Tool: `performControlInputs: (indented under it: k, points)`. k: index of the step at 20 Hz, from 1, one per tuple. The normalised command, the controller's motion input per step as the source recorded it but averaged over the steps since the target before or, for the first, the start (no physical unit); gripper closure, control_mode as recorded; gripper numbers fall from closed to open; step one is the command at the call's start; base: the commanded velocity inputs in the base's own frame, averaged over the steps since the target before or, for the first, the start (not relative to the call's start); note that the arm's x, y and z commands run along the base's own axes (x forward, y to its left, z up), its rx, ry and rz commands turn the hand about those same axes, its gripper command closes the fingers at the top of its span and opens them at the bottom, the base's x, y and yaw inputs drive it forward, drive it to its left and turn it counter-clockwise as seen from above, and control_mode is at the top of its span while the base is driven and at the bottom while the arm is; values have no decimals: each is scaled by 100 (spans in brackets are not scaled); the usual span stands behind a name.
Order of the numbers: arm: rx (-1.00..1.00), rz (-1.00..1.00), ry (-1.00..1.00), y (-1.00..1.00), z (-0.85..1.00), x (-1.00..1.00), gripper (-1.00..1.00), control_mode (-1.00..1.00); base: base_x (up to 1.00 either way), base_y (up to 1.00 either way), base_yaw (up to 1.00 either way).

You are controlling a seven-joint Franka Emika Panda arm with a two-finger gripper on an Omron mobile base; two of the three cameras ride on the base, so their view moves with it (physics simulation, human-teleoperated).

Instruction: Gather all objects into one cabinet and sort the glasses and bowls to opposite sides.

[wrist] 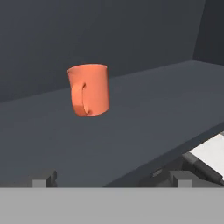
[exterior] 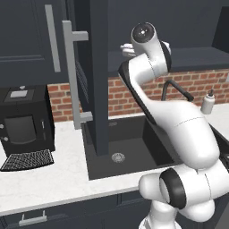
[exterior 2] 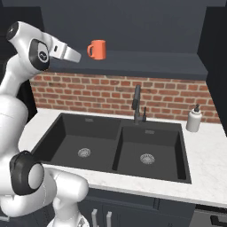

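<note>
1. Countertop of pale speckled stone (exterior 2: 208, 164) runs along the near edge of the scene, with dark drawer fronts below it.
2. Set into that counter is a black double-basin sink (exterior 2: 116, 148), each basin with a round metal drain; a dark tall tap (exterior 2: 138, 105) stands at its far rim between the basins.
3. To the right of the sink, near the wall, stands a small white soap dispenser with a dark pump (exterior 2: 193, 119).
4. At the left end of the counter sits a black boxy coffee machine with a mesh drip tray (exterior: 24, 129).
5. A red brick backsplash (exterior 2: 111, 93) runs behind the counter.
6. Above the left part of the sink, an open dark cabinet door with a long grey bar handle (exterior: 71, 74) swings out edge-on toward the viewer.
7. The two-finger gripper (wrist: 113, 179) is raised to the level of the open dark upper cabinet shelf (wrist: 144, 113), its fingers spread wide apart and holding nothing, short of the mug.
8. Farther in, the bright orange handled mug (wrist: 89, 89) stands upright on that shelf, toward its left part, handle facing the gripper, well apart from the fingers.
</note>
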Motion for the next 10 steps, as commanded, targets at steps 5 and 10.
performControlInputs:
  k: [5, 10]
  points:
    - [0, 0, 0, 0, 0, 29, -100, -100, 0, 0, 0]
    - [0, 0, 0, 0, -15, 30, -100, -100, 0, 0, 0]
